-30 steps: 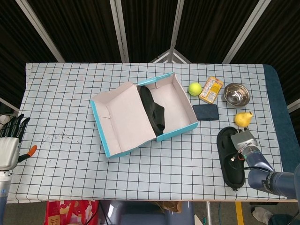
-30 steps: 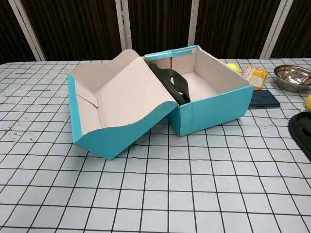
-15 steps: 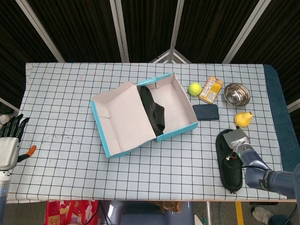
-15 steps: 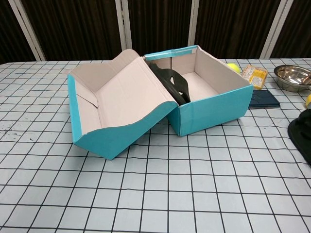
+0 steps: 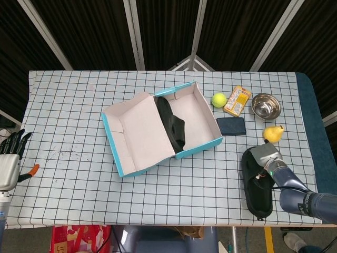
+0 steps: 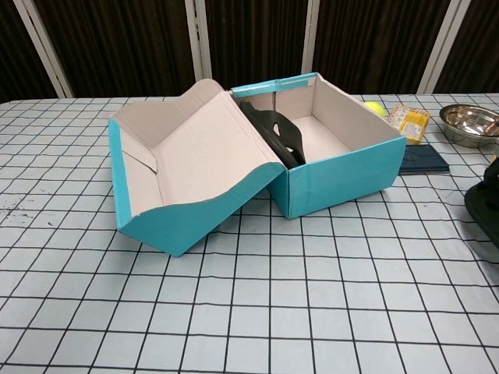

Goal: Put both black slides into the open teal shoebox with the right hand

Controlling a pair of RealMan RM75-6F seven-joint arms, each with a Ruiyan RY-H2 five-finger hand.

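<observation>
Gripping the second black slide (image 5: pixel 257 187) near its top end, the right hand (image 5: pixel 265 159) risks a droop that snags the teal shoebox (image 5: pixel 211 141) wall; left hand (image 5: pixel 10 161) idle, fingers spread

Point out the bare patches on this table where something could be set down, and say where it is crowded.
Bare cloth lies left of the teal shoebox toward the left hand, and along the near edge below the box. It is crowded at the far right: tennis ball, snack packet, steel bowl, dark wallet, pear, black slide.
</observation>
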